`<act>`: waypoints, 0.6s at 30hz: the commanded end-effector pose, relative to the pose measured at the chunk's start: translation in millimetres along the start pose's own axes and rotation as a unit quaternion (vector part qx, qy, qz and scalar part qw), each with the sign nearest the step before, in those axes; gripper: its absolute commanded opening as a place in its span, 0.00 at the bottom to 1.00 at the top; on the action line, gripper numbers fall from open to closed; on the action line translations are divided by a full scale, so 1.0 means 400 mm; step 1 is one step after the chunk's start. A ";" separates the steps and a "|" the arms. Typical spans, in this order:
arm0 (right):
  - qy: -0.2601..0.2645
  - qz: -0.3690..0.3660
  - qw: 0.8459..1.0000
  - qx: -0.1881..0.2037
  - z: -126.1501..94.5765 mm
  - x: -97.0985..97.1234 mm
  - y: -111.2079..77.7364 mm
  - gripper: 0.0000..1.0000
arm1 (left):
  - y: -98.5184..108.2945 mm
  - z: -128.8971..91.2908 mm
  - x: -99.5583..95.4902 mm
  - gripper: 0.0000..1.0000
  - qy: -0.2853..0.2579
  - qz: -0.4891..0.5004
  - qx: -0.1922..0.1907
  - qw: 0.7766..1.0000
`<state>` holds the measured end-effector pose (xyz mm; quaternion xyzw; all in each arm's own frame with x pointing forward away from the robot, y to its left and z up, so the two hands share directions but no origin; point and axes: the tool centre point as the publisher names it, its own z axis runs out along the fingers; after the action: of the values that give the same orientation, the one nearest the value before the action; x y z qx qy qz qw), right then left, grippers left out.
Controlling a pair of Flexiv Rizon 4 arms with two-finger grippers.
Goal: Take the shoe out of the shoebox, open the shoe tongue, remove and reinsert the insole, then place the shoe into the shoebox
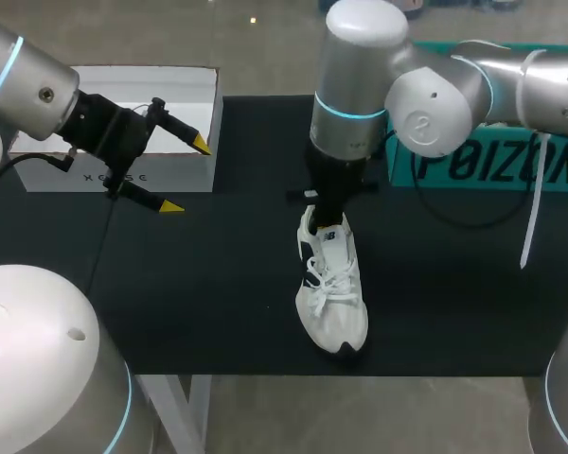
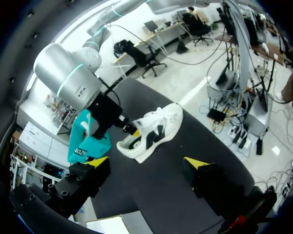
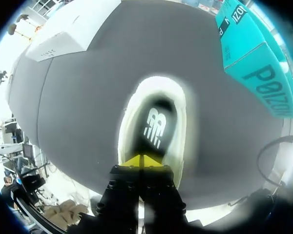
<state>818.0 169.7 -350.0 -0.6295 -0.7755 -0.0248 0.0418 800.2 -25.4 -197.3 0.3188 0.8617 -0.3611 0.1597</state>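
A white shoe (image 1: 331, 293) with black side marks stands on the black mat (image 1: 199, 293), toe toward the front edge. My right gripper (image 1: 324, 219) comes straight down at its opening. In the right wrist view the gripper (image 3: 141, 160) is shut, tips together at the tongue end of the opening above the dark insole (image 3: 155, 127); nothing shows between them. The open white shoebox (image 1: 123, 175) sits at the far left. My left gripper (image 1: 186, 175) hangs open beside its front corner, holding nothing. From the left wrist, the shoe (image 2: 156, 129) lies well ahead of the open gripper (image 2: 146, 162).
A teal box (image 1: 473, 161) with dark lettering lies at the back right, behind my right arm. A white strap (image 1: 533, 203) hangs from that arm over the mat. The mat's front edge runs just past the shoe's toe.
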 end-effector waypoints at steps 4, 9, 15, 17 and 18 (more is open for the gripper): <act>0.000 0.017 1.000 0.005 0.034 -0.013 -0.016 0.00 | -0.002 -0.001 0.000 1.00 0.001 0.000 -0.002 1.000; 0.000 0.022 1.000 0.011 0.049 -0.020 -0.006 0.46 | -0.002 -0.001 0.000 1.00 0.001 0.000 -0.002 1.000; 0.003 0.018 1.000 0.009 0.052 -0.021 0.005 0.50 | -0.002 -0.001 0.000 1.00 0.001 0.000 -0.002 1.000; 0.004 0.017 1.000 0.008 0.051 -0.022 0.008 0.49 | -0.002 -0.001 0.000 1.00 0.001 0.000 -0.002 1.000; 0.004 0.016 1.000 0.007 0.050 -0.022 0.010 0.49 | -0.002 -0.001 0.000 1.00 0.001 0.000 -0.002 1.000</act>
<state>821.8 162.2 -369.2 -0.6419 -0.7649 -0.0214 0.0494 800.2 -25.4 -197.3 0.3188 0.8616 -0.3611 0.1597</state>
